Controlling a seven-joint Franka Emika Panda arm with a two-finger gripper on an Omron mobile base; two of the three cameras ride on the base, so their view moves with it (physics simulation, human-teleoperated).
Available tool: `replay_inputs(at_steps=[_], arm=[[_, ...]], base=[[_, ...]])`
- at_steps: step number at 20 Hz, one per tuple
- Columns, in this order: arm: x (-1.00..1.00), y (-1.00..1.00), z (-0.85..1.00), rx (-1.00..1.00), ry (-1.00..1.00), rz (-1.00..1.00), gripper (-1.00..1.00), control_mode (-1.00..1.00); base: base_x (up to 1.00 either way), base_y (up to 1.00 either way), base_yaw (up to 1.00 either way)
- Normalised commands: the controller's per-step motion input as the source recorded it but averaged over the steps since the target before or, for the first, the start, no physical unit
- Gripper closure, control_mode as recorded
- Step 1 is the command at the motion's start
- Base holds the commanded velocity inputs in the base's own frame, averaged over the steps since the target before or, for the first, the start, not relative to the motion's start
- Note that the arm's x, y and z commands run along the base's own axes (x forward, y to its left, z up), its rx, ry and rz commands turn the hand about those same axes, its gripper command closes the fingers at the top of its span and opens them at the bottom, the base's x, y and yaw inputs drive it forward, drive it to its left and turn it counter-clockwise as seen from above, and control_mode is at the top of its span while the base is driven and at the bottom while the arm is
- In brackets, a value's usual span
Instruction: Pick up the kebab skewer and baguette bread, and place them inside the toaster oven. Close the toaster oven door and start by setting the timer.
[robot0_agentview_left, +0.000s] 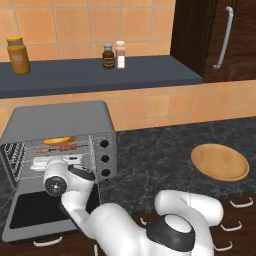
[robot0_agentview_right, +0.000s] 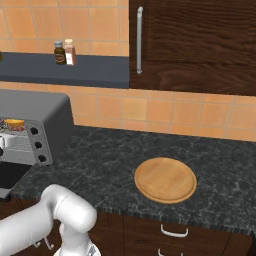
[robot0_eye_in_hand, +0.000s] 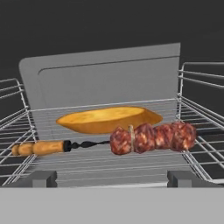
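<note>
Where everything sits: on a dark speckled table (robot0_agentview_left: 165, 150) below an orange tiled wall.
Toaster oven (robot0_agentview_left: 60, 120): grey box with rounded top, at 9 o'clock in the left base view; three black knobs (robot0_agentview_left: 105, 159) stacked on its right panel.
Toaster oven door (robot0_agentview_left: 35, 212): dropped flat toward the robot, dark glass pane facing up.
Wire rack (robot0_eye_in_hand: 109, 164): inside the oven, carrying both foods.
Baguette bread (robot0_eye_in_hand: 109, 119): golden oval loaf lying on the rack, behind the skewer, touching or nearly touching the meat.
Kebab skewer (robot0_eye_in_hand: 151, 137): lying across the rack in front of the loaf; reddish-brown meat chunks toward 3 o'clock in the hand view, pale wooden handle toward 9 o'clock.
Fingers (robot0_eye_in_hand: 112, 178): spread wide, two dark tips far apart at the bottom of the hand view, holding nothing, just in front of the rack's near edge.
Arm: white, reaching from 5 o'clock in the left base view over the lowered door to the oven mouth.
Wooden plate (robot0_agentview_left: 220, 162): round, bare, at 3 o'clock of the oven, well apart from it.
Shelf (robot0_agentview_left: 95, 75): dark slab above the oven, with a yellow jar (robot0_agentview_left: 18, 55) at its 9 o'clock end and two small bottles (robot0_agentview_left: 114, 55) near the middle.
Cabinet (robot0_agentview_left: 220, 35): dark wood, long pale handle, at 1 o'clock.
</note>
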Motion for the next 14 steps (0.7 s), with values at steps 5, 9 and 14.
replay_inputs(at_steps=[5, 9, 14], arm=[[0.24, 0.03, 0.00, 0.00, 0.00, 0.00, -1.00, -1.00], [0.10, 0.01, 0.00, 0.00, 0.00, 0.00, -1.00, -1.00], [-0.38, 0.00, 0.01, 0.00, 0.00, 0.01, -1.00, -1.00]], base=[[0.00, 0.00, 0.00], [0.00, 0.00, 0.00], [0.00, 0.00, 0.00]])
